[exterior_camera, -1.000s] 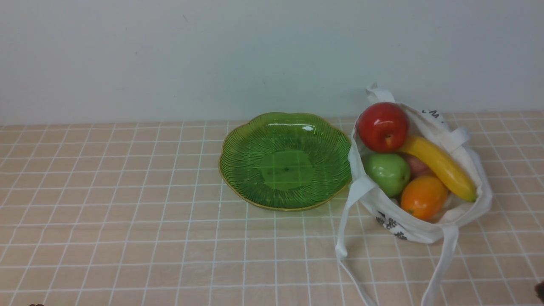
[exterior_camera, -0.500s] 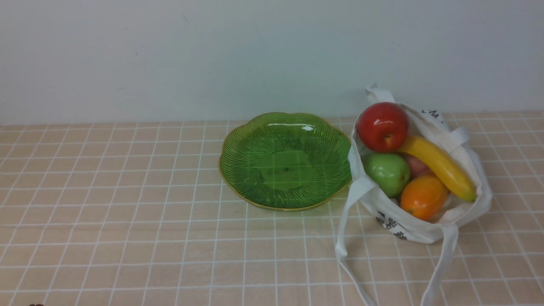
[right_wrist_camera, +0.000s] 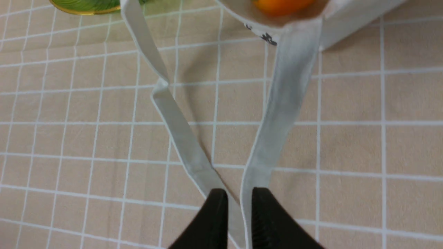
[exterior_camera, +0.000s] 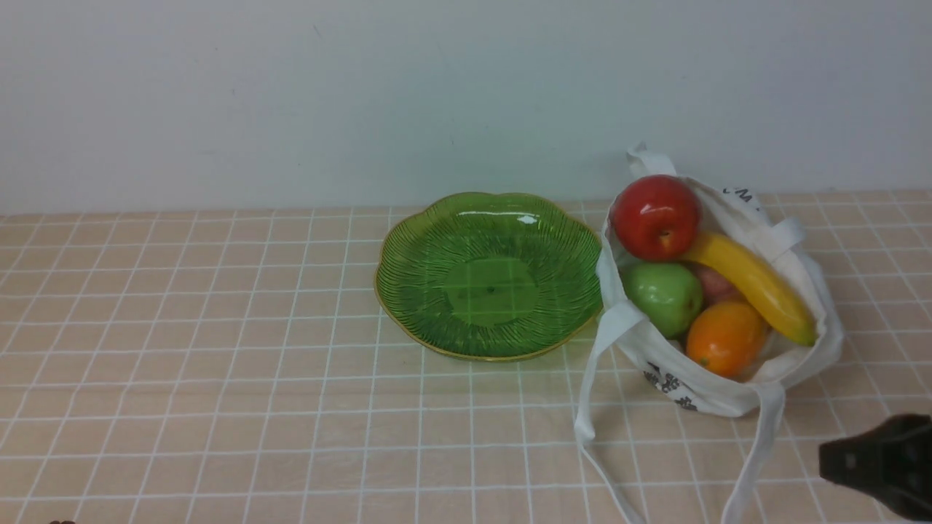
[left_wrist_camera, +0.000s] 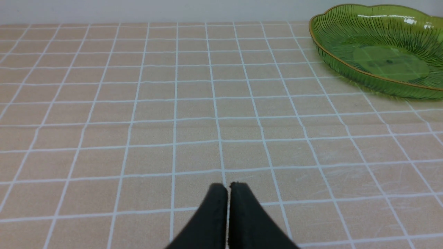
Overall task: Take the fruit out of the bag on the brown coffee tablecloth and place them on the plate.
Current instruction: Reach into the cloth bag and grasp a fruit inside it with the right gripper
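Note:
The white bag (exterior_camera: 717, 397) lies open on the tan checked tablecloth (exterior_camera: 218, 364) at the right. It holds a red apple (exterior_camera: 655, 217), a green apple (exterior_camera: 664, 297), an orange (exterior_camera: 726, 338), a banana (exterior_camera: 753, 284) and a mostly hidden pinkish fruit (exterior_camera: 712, 284). The green plate (exterior_camera: 415, 291) stands bare just left of the bag. My right gripper (exterior_camera: 826, 462) hovers near the bag's front right; in the right wrist view it (right_wrist_camera: 240, 193) is over the two straps (right_wrist_camera: 287, 103), jaws slightly parted and empty. My left gripper (left_wrist_camera: 228, 186) is shut and empty, low over the cloth, well away from the plate (left_wrist_camera: 346, 34).
The bag's long straps (exterior_camera: 593, 407) trail toward the front edge of the table. A pale wall runs behind the plate and bag. The orange (right_wrist_camera: 282, 5) and the plate's rim (right_wrist_camera: 83, 7) show at the edge of the right wrist view.
My right gripper has come into the front view at the lower right, beside the bag's straps. The bag, fruit and plate have not moved.

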Available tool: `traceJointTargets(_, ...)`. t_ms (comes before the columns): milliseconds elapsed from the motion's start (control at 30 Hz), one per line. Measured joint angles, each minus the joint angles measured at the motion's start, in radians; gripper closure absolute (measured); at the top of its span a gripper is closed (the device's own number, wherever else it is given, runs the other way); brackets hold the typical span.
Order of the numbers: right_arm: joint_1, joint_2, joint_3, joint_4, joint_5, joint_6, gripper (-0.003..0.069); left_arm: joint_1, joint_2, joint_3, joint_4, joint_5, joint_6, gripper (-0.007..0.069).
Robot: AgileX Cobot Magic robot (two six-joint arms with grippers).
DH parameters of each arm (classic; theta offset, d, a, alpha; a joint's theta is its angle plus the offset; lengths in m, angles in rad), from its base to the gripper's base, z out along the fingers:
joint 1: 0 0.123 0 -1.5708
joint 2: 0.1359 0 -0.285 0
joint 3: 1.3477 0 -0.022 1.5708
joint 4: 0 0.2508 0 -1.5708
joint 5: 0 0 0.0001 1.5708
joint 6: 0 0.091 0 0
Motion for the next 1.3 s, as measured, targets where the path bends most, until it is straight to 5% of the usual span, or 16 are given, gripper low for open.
traceJointTargets(100,0.000,0.044,-0.024,0.020,-0.009,-0.035,0.0454,0.000,0.000,0.000,0.000,0.000,0.000,0.0632)
traceJointTargets(333,0.000,0.168,-0.105,0.065,-0.048,-0.157,0.0119,0.000,0.000,0.000,0.000,0.000,0.000,0.0632)
traceJointTargets(467,0.001,0.260,-0.207,0.088,-0.059,-0.185,0.0016,0.000,0.000,0.000,0.000,0.000,0.000,0.0632)
traceJointTargets(1300,0.020,1.013,-0.928,0.119,-0.098,-0.177,-0.0020,0.000,0.000,0.000,0.000,0.000,0.000,0.0632)
